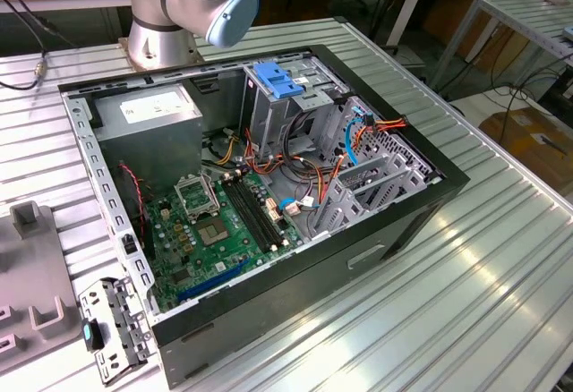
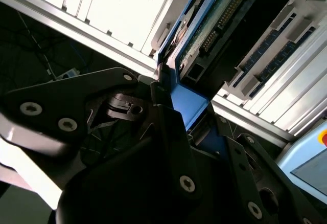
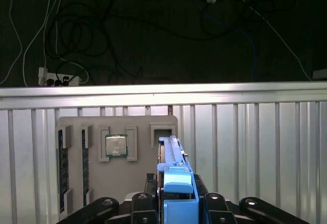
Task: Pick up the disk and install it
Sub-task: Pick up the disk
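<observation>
The gripper (image 3: 176, 187) has its two black fingers (image 3: 151, 184) set on either side of the disk (image 3: 171, 152). They lie against the blue plastic rail with no gap showing in either wrist view, so it reads as clamped on the disk's near end.

The disk is thus not off to one side of the tool but straight ahead of it, in line with the fingers. It is held on edge. Its long axis runs away from the gripper toward the grey holder plate (image 3: 144, 169), but its far end hangs in the air above it, clear of the slot. In the second wrist view the disk's green circuit board (image 2: 204, 32) and its connector row face out beside the blue rail.

Further out on the same plate lie a square processor chip (image 3: 116, 145) in its own recess and dark memory sticks (image 3: 60, 169) in narrow slots. The plate rests on the ribbed aluminium table (image 3: 265, 147).

In the exterior view the plate (image 1: 36, 289) sits at the view's left edge. The open computer case (image 1: 421, 217) lies well apart from it, nearer the middle. Inside the case a bare-metal cage (image 1: 264, 119) topped by a blue latch (image 1: 276, 80) stands toward the arm's base (image 1: 157, 38). The single arm serves both places — the disk at the plate, the case across the table.
</observation>
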`<state>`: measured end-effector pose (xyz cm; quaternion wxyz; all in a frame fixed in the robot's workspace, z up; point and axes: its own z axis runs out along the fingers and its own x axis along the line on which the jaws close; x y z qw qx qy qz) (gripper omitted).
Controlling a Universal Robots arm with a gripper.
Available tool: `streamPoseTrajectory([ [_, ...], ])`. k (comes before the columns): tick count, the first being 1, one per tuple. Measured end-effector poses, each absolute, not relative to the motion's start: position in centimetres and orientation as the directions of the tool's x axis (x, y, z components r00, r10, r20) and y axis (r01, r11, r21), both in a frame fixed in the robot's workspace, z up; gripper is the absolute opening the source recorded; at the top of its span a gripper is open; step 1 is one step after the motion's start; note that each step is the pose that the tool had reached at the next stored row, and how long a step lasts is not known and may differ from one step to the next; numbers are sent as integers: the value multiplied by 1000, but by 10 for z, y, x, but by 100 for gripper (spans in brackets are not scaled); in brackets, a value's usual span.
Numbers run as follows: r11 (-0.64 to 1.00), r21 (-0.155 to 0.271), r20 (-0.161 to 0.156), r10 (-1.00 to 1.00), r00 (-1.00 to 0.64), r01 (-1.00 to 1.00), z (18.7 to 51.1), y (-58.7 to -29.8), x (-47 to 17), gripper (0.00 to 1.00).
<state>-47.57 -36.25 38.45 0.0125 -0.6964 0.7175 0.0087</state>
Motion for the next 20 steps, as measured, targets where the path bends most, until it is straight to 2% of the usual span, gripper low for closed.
streamPoseTrajectory([
  [20,30,-5,-30,-999,-30,-1000,410,-363,-476,37],
])
